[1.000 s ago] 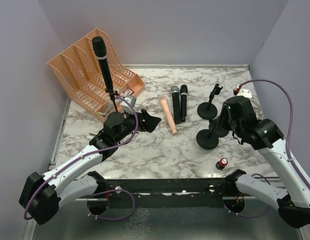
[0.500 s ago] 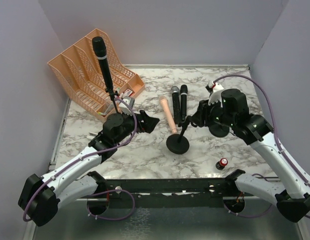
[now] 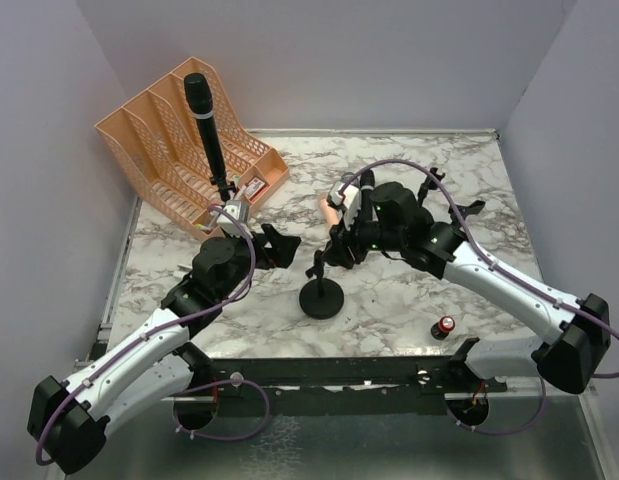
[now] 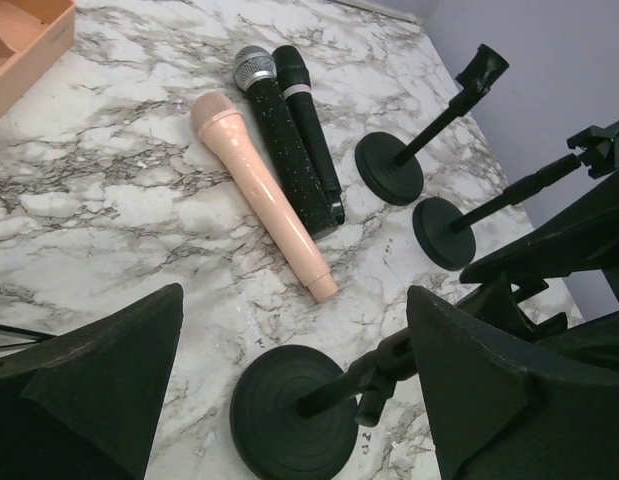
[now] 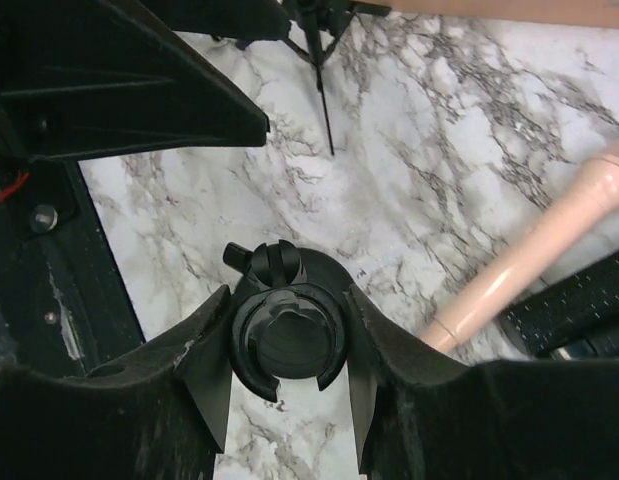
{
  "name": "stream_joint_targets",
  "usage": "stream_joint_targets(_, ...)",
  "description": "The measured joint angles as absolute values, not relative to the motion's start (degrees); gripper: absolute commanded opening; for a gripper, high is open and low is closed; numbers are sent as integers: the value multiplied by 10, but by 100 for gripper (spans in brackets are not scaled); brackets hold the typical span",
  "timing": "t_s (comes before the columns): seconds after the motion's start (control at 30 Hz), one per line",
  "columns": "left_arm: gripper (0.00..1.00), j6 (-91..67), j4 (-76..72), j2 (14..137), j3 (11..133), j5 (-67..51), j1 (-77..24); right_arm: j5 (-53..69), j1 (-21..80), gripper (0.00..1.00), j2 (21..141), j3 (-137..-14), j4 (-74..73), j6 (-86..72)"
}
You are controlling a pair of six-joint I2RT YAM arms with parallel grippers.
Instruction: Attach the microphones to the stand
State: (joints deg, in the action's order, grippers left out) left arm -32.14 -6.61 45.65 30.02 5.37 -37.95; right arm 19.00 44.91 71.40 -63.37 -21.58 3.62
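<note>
My right gripper (image 3: 337, 253) is shut on the clip of a black round-base mic stand (image 3: 322, 297), which rests on the table's front middle; the clip sits between its fingers in the right wrist view (image 5: 289, 342). My left gripper (image 3: 277, 247) is open and empty just left of that stand (image 4: 294, 410). The peach-pink microphone (image 4: 259, 190), the silver-headed black one (image 4: 279, 140) and an all-black one (image 4: 307, 120) lie side by side. Another black microphone (image 3: 207, 130) stands in a tripod stand at the back left.
Two more empty round-base stands (image 4: 389, 168) (image 4: 444, 232) stand to the right. An orange file organizer (image 3: 159, 150) is at the back left. A small red-topped battery (image 3: 445, 326) lies near the front right edge.
My right arm has carried the stand from the right side leftward to the front middle. My left gripper has drawn back a little toward the left.
</note>
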Motion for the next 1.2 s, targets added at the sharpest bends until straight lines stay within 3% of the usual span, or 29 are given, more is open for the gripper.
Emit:
stream_joint_targets(0.13,92,-321,-47,439,298,61,-380,223,450,50,747,-639,-186,74)
stream_joint_targets(0.33,92,-314,-46,429,295,44,-380,248,450,70,766,-647,-168,99)
stream_joint_targets(0.4,92,-308,-48,430,295,34,-380,248,450,71,766,-647,-160,99)
stream_joint_targets(0.57,92,-298,-56,438,295,4,-380,211,450,72,755,-647,-135,68)
stream_joint_targets(0.77,90,-288,-64,451,295,-29,-380,69,448,68,752,-695,-132,-27)
stream_joint_targets(0.97,89,-280,-87,451,286,-73,-380,-56,418,66,811,-759,-173,-152)
stream_joint_targets(1.2,89,-279,-98,446,278,-85,-380,-102,396,66,933,-778,-236,-198)
